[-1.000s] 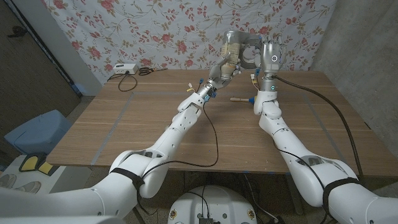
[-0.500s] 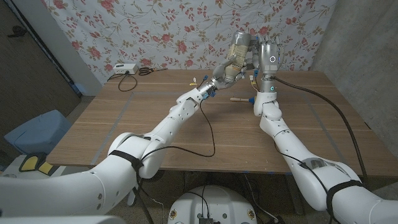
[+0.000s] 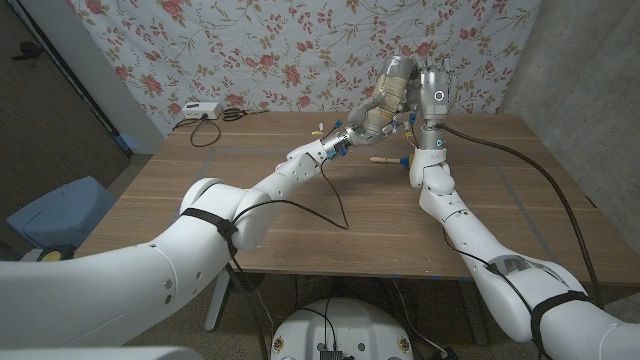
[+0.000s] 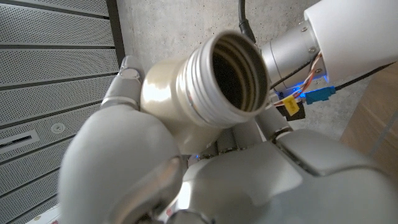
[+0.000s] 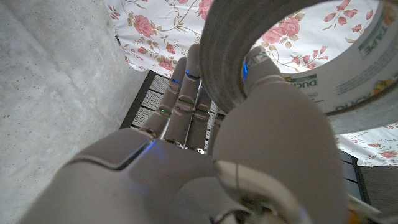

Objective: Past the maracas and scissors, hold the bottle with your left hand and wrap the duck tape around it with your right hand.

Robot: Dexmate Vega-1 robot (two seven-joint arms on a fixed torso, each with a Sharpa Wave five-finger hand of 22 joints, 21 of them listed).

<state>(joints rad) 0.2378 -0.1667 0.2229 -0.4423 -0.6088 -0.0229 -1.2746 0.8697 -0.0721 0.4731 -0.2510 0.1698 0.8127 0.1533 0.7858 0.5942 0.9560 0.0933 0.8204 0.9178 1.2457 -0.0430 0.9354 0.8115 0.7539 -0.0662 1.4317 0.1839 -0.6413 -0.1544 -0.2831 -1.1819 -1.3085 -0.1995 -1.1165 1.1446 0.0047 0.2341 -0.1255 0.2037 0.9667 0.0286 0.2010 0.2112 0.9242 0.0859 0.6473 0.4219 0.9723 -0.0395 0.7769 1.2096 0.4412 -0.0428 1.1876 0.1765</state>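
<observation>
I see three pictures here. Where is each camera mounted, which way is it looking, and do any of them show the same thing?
Head view: sits on the robot's head, looking down over the wooden table; both arms reach in, left hand and right hand raised together.
Left wrist view: on the left wrist, looking along that hand at the bottle it holds, mouth open.
Right wrist view: on the right wrist, looking along that hand at the duck tape it holds.
Shared: the bottle appears in head and left wrist views.
</observation>
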